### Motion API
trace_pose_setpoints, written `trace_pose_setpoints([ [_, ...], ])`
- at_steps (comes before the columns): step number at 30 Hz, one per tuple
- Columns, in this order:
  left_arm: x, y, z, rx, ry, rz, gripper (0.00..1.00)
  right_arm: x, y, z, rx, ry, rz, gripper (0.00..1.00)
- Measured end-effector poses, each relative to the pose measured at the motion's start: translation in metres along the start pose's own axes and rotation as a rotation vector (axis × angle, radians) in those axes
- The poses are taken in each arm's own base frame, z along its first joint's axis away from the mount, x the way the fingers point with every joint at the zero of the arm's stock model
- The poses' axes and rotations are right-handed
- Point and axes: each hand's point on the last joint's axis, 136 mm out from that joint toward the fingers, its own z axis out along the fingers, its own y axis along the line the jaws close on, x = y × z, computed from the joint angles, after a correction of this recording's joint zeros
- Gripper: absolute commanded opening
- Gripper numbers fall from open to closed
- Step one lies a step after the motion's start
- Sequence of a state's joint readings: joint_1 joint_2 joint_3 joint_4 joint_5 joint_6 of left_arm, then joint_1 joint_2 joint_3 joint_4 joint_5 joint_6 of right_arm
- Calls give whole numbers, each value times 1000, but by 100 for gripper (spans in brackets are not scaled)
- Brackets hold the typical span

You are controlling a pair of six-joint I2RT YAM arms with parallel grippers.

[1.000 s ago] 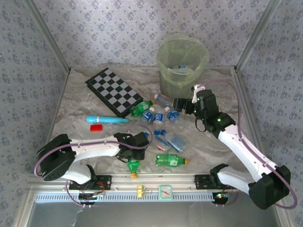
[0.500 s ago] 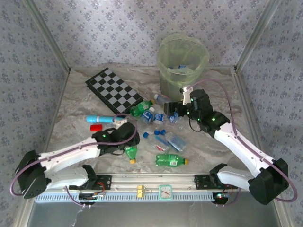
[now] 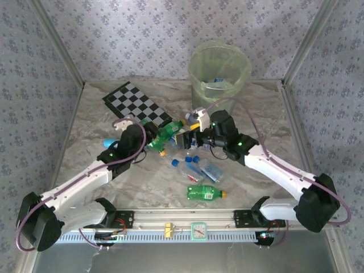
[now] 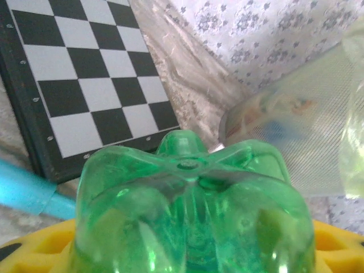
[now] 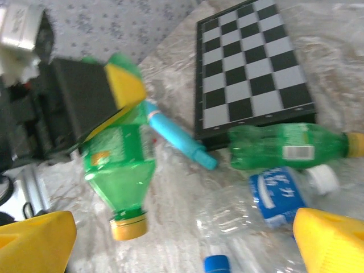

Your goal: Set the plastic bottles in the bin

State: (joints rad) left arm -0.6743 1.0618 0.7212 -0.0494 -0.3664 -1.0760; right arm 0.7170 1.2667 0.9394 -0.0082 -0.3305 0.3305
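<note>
**Left gripper (image 3: 151, 140) holds a green bottle (image 5: 118, 170)**

The bin (image 3: 219, 74) stands at the far edge of the tabletop (image 3: 261, 114), right of centre, with a bottle inside. A checkered board (image 3: 136, 108) lies to its left. The left gripper's jaws clamp the green bottle, cap down. The right gripper (image 3: 185, 140) is spread wide and empty over loose plastic bottles (image 5: 278, 196) at mid-tabletop.

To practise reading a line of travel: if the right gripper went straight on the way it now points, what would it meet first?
Probably the green bottle held up by the left gripper just ahead of the right gripper, whose jaws are open. Depth is unclear in the wrist view.
</note>
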Motion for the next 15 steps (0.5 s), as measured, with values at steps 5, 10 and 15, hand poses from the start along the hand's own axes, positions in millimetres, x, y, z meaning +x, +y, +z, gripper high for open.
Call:
trace_pose_setpoints([
  [5,-4,-7,9,43,17,-76,52,18,20,33,-111,52,29,100],
  [10,-5,-19,9,105,45,-146,52,35,28,61,-167,109,55,100],
  [15,2,-21,9,131,80,-185,52,30,39,72,-200,107,41,99],
])
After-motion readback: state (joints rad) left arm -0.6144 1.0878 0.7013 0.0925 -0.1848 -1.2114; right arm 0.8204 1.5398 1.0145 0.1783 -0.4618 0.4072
